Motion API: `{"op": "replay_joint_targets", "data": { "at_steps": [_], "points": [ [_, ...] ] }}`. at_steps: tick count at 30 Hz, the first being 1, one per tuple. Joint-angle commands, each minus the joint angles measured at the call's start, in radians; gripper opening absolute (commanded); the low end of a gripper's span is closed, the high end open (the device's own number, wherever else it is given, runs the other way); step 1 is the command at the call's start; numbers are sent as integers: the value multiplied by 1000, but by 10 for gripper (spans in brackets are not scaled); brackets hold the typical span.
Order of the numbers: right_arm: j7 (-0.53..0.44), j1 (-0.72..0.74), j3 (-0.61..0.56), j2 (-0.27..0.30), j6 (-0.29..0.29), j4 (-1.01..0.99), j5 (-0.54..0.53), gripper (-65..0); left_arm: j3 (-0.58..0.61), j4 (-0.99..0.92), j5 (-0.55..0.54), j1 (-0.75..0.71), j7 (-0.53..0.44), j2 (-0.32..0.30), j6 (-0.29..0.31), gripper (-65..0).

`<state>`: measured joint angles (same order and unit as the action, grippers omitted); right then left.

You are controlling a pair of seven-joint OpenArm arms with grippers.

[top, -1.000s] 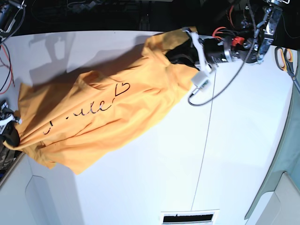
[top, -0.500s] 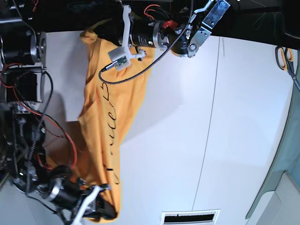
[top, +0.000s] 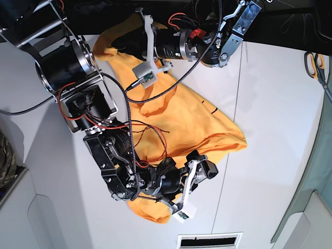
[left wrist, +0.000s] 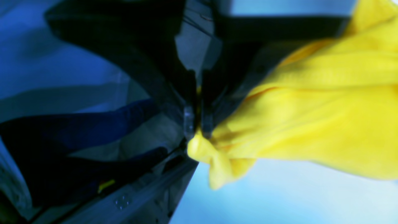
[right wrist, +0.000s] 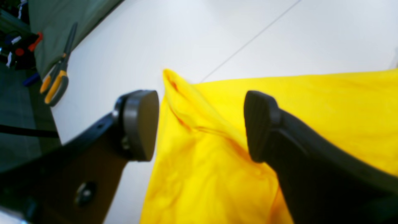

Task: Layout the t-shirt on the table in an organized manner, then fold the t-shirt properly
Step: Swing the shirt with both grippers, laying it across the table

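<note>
While the t-shirt [top: 192, 116] lies spread across mid-frame of the table [top: 275, 135] in base view, left gripper [left wrist: 197, 129] pinches a bunched edge, jaws tight on the cloth. Right gripper [right wrist: 200, 124] w/ pads wide apart, cloth between them, ungripped. Scissors [right wrist: 56, 81] upper left of right wrist view.

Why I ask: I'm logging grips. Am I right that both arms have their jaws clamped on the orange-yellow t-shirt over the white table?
Not quite. Only the left gripper is clamped on the t-shirt, as the left wrist view shows. The right wrist view shows the right gripper with its jaws wide open, the cloth lying loose between them over the white table.
</note>
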<state>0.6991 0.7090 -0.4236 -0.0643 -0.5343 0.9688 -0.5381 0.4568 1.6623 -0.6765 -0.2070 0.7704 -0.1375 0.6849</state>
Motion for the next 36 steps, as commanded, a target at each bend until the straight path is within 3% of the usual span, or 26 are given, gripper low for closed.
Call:
{"op": "replay_joint_targets", "data": {
  "at_steps": [1, 5, 9, 11, 17, 20, 25, 31, 36],
  "points": [
    [-28, 29, 17, -11, -5, 23, -16, -231, -8, 16, -38, 7, -18, 4, 13, -650],
    [19, -2, 115, -2, -5, 37, -16, -232, -12, 16, -118, 7, -18, 4, 13, -650],
    [64, -63, 274, 32, -13, 54, -31, -232, -13, 16, -144, 7, -17, 4, 13, -381],
    [85, -111, 350, 56, -24, 68, -67, -232, -13, 16, -143, 8, -3, 4, 13, -300],
    [137, -310, 503, 146, -42, 183, -146, -232, -75, 71, -235, 21, 177, 4, 13, -300],
    [151, -432, 536, 205, -46, 283, -187, -232, -162, 150, -248, 22, 195, 4, 13, -300],
    [177, -640, 565, 274, -46, 487, -221, -232, -318, 179, -222, 41, 134, -31, 13, -300],
    [177, -797, 566, 298, -47, 574, -197, -232, -336, 31, -19, 126, -5, -93, 13, -300],
    [175, -867, 565, 296, -50, 574, -177, -232, -338, -201, 130, 265, -80, -93, -76, -299]
  ]
}}
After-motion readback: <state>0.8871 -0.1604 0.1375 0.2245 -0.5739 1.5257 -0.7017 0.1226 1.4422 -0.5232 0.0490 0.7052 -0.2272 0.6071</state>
